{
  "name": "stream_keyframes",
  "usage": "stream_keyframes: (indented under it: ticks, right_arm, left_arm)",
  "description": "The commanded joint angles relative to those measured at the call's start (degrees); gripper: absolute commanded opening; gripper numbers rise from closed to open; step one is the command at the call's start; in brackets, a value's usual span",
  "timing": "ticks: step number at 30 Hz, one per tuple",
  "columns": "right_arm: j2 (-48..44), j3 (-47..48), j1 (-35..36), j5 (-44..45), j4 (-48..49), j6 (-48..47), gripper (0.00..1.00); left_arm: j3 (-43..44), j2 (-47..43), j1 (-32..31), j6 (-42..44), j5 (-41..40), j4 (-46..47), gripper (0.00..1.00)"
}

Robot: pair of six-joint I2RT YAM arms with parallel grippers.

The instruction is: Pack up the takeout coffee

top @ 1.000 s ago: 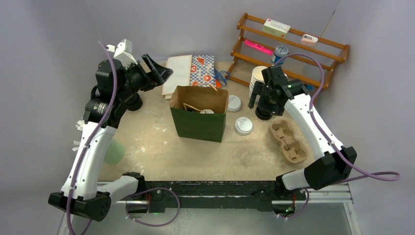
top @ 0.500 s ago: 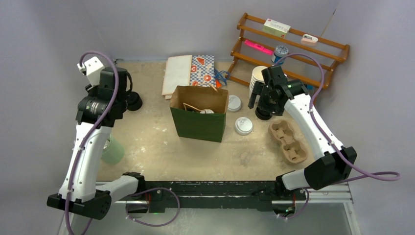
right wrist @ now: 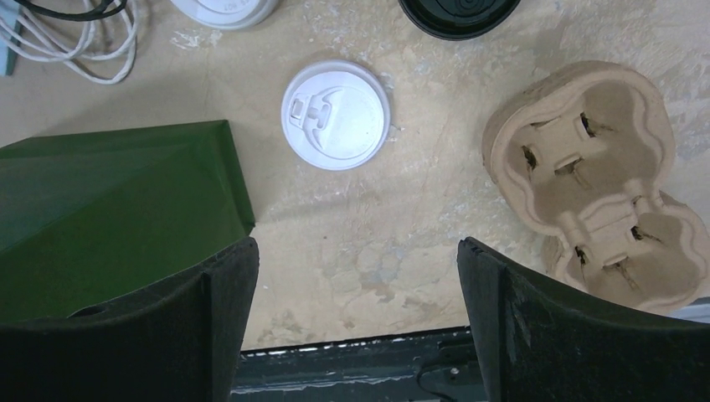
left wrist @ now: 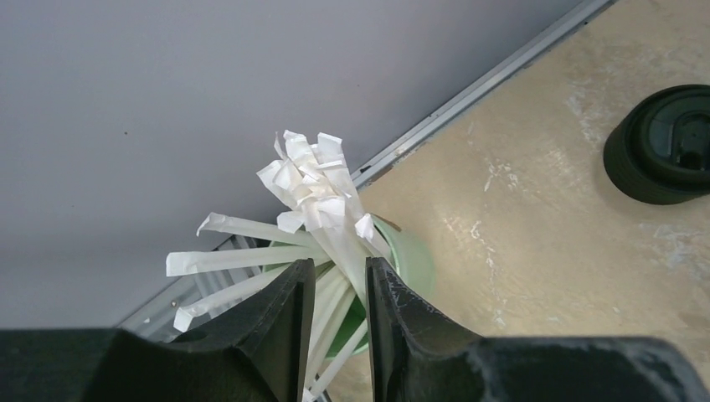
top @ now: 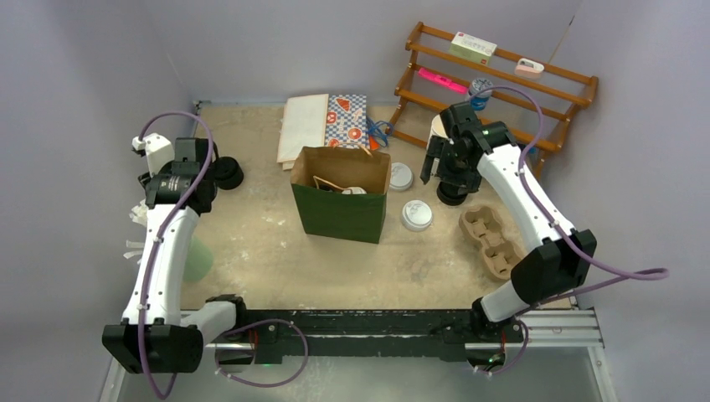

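Coffee in the bag - left gripper at the straws, well apart from it.

Only a bit of white lid marks the takeout coffee [top: 355, 191] inside the open green bag [top: 339, 216]; its body is hidden. At the table's left edge the left gripper [left wrist: 339, 264] has its 2 fingers nearly together around wrapped straws [left wrist: 310, 180] in a mint cup [left wrist: 414, 264] - whether they pinch, I cannot tell. The right gripper [right wrist: 356, 251] hovers spread wide and empty, just right of the bag, above a loose lid [right wrist: 335, 115] and cardboard carrier [right wrist: 586, 159].

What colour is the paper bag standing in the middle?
Bag: dark green outside, brown inside; top view.
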Motion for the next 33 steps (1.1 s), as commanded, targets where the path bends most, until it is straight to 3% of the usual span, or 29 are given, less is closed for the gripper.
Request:
stream_keyframes:
  ticks: [1, 14, 33]
  right_arm:
    - [2.36, 5.51, -0.13, 1.80, -3.40, -0.63, 0.89]
    - [0.28, 3.91, -0.13, 1.34, -4.06, -0.20, 0.89]
    - [0.77, 2.83, -0.11, -0.40, -3.91, 0.12, 0.90]
  left_arm:
    - [-2.28, -0.61, 2.16, 5.81, 0.13, 6.93, 0.29]
    - [-5.51, 1.30, 2.84, 10.51, 1.78, 15.66, 0.24]
    - [-8.91, 1.64, 3.81, 10.85, -1.27, 14.61, 0.25]
